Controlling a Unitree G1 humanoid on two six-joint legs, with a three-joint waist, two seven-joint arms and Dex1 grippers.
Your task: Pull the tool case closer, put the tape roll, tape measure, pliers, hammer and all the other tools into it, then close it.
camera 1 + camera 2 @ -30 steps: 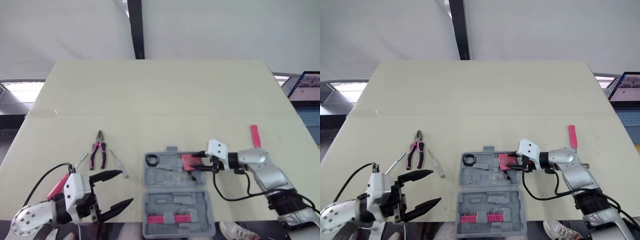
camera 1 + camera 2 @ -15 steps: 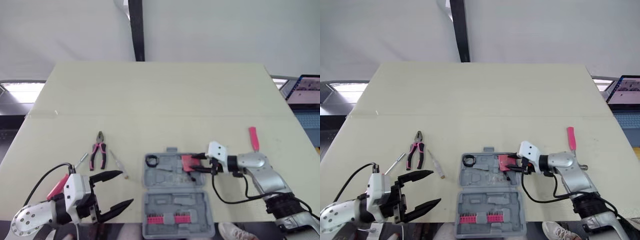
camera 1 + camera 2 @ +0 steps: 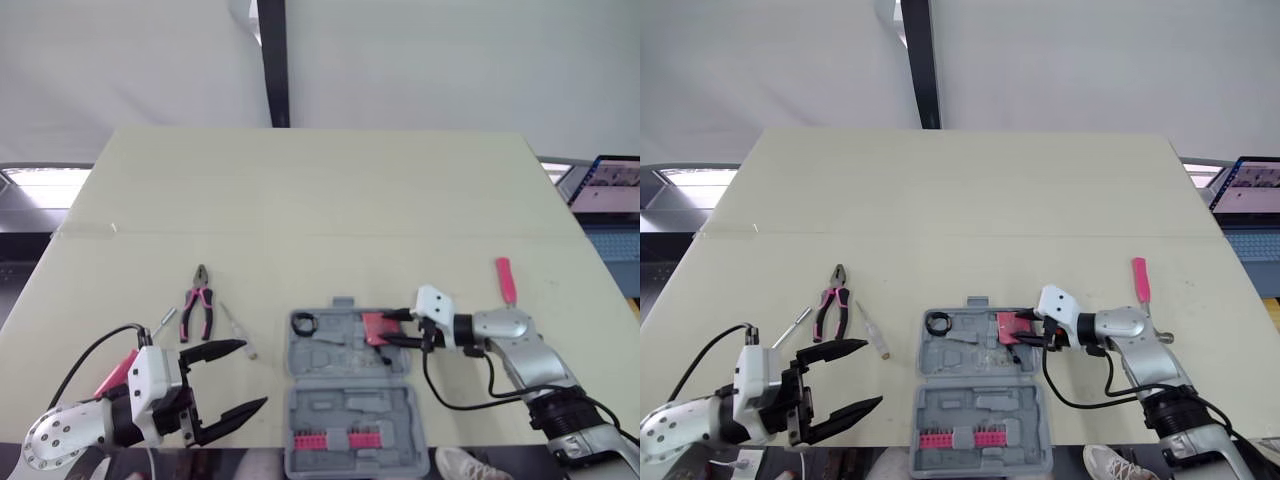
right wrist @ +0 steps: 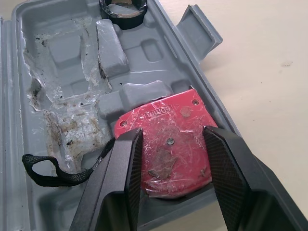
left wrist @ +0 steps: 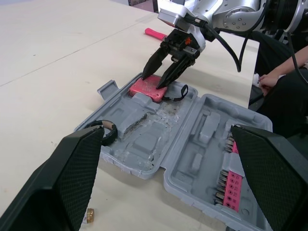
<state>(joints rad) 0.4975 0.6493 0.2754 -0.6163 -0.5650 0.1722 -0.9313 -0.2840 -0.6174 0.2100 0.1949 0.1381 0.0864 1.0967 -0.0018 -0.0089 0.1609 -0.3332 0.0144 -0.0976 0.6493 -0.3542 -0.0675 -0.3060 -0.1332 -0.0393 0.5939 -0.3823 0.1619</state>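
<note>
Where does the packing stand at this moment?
Done: the tool case lies open at the near table edge with the tape roll in it. In hand: the right gripper grips the tape measure, set into the case's far corner. To do: pliers, slim screwdriver, metal shaft, red-handled tool, then closing. The left gripper is open, holding nothing.

A broad, pale cream worktop (image 3: 320,190) takes up most of the scene, with a faint straight seam (image 3: 330,235) running across it from side to side. Behind the worktop's far edge hangs a plain white wall (image 3: 450,60), split by one dark upright strip (image 3: 271,60). Off the worktop's left edge a bright patch of light (image 3: 40,182) gleams on a grey surface. Off its right edge stands an open laptop (image 3: 610,178), its screen lit.
</note>
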